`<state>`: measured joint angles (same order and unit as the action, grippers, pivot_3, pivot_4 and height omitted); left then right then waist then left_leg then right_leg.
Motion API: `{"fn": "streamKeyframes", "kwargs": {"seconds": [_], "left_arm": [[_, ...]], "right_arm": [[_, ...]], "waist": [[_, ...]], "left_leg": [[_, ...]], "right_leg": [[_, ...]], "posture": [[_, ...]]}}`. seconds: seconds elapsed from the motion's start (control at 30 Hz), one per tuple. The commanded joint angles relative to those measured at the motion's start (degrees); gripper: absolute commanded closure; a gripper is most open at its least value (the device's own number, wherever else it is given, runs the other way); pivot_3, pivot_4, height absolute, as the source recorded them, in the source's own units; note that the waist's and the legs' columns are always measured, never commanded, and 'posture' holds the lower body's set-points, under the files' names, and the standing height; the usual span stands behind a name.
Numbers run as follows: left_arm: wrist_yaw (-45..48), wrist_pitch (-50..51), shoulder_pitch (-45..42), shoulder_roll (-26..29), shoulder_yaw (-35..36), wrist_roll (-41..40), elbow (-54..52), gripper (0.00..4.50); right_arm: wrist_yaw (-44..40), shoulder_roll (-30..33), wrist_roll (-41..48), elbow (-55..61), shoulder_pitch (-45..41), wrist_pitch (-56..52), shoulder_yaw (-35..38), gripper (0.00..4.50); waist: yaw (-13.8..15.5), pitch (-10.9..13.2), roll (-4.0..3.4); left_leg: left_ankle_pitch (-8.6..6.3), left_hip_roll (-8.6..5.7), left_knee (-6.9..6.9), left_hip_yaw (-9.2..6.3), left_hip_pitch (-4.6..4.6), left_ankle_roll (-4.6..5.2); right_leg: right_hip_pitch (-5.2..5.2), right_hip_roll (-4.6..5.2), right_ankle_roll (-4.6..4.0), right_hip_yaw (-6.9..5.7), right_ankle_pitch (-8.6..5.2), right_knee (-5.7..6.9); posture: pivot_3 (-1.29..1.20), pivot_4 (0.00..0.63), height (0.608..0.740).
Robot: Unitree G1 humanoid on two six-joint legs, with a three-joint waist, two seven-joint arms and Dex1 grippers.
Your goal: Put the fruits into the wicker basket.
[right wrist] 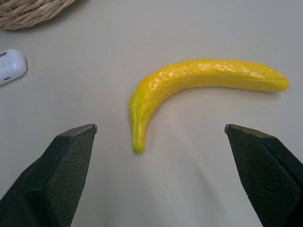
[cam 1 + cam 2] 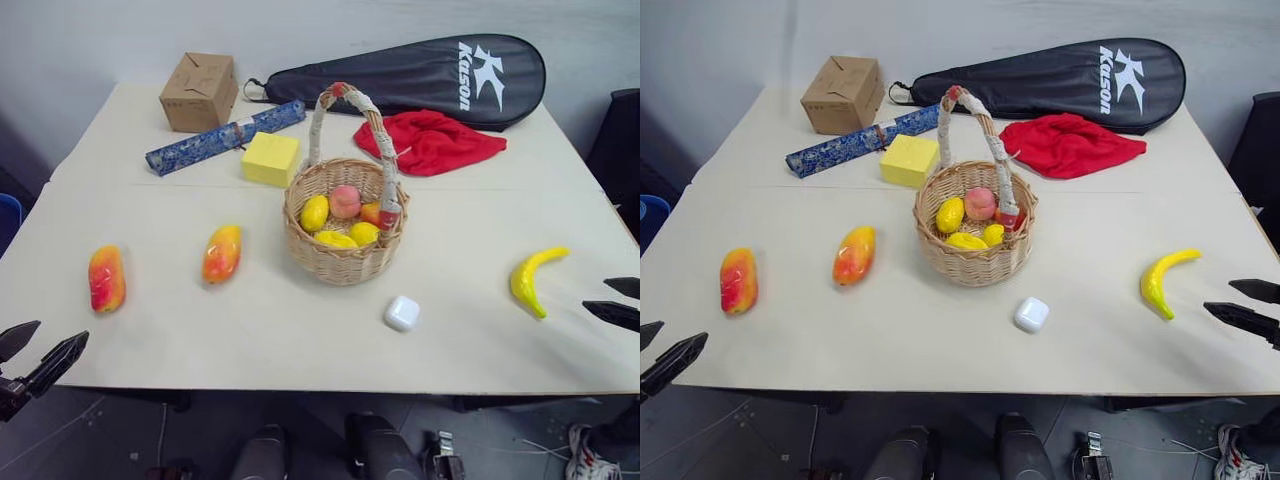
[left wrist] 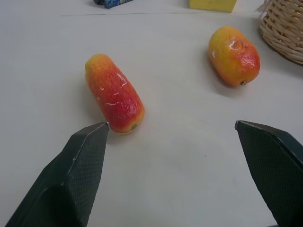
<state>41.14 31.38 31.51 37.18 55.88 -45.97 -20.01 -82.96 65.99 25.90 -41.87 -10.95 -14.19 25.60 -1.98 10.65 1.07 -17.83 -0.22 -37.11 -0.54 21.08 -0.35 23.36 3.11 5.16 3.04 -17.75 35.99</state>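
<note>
Two red-orange mangoes lie on the table's left side: one (image 2: pixel 106 278) near the left edge, the other (image 2: pixel 222 253) closer to the wicker basket (image 2: pixel 343 262). The basket stands in the middle and holds several small fruits. A yellow banana (image 2: pixel 532 278) lies at the right. My left gripper (image 2: pixel 38 352) hovers open off the table's front left corner, short of the nearer mango (image 3: pixel 114 94). My right gripper (image 2: pixel 620 302) stands open at the right edge, just short of the banana (image 1: pixel 189 85). Neither gripper holds anything.
A small white case (image 2: pixel 402 313) lies in front of the basket. Behind it are a yellow sponge block (image 2: pixel 271 158), a blue roll (image 2: pixel 225 136), a cardboard box (image 2: pixel 200 91), a red cloth (image 2: pixel 432 140) and a black racket bag (image 2: pixel 420 75).
</note>
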Motion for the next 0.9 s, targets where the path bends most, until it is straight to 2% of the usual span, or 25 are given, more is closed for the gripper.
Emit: {"fn": "streamKeyframes", "kwargs": {"seconds": [0.03,0.47,0.63,0.77,0.9], "left_arm": [[-0.5,0.6,-0.1,0.8,1.3,-1.0,-1.2,0.02],[-2.1,2.3,-1.3,1.5,1.3,-0.9,-2.1,0.02],[-3.3,2.8,-3.8,2.0,-1.0,-0.4,-1.9,0.02],[-4.3,5.6,-7.6,4.4,-3.7,-2.9,-5.2,0.02],[-2.5,8.6,-13.9,9.0,-8.0,-8.1,-9.9,0.02]], "right_arm": [[-0.5,1.5,0.5,0.7,-0.7,0.8,2.0,0.0],[0.1,0.7,0.1,-0.3,-3.5,2.6,1.5,0.0],[1.3,0.3,-0.6,-0.8,-5.2,4.3,1.0,0.0],[-0.3,0.7,1.4,7.0,-5.2,1.3,0.7,0.0],[-1.2,-0.6,5.1,21.0,-4.0,-4.7,-0.7,0.0]], "waist": [[0.0,0.0,-0.01],[0.2,0.0,-0.01],[0.2,0.0,-0.03],[0.2,0.0,-0.04],[0.3,0.0,-0.04]], "left_leg": [[0.0,0.0,0.0,0.01,0.0,0.0],[0.0,0.0,-0.01,0.03,0.0,0.0],[0.01,0.0,-0.05,0.04,-0.02,0.0],[0.0,-0.01,-0.03,0.04,0.01,0.0],[0.02,0.0,-0.09,0.01,0.0,-0.02]], "right_leg": [[0.0,0.0,0.0,0.0,0.0,0.01],[0.0,0.01,0.05,0.02,0.03,0.0],[-0.01,0.0,0.05,0.02,0.04,0.02],[0.01,0.0,0.08,0.02,0.06,0.03],[0.01,-0.01,0.11,0.02,0.08,0.14]], "posture": [[0.0,0.15,0.74],[0.0,0.15,0.74],[0.0,0.15,0.74],[0.0,0.15,0.74],[0.0,0.15,0.74]]}}
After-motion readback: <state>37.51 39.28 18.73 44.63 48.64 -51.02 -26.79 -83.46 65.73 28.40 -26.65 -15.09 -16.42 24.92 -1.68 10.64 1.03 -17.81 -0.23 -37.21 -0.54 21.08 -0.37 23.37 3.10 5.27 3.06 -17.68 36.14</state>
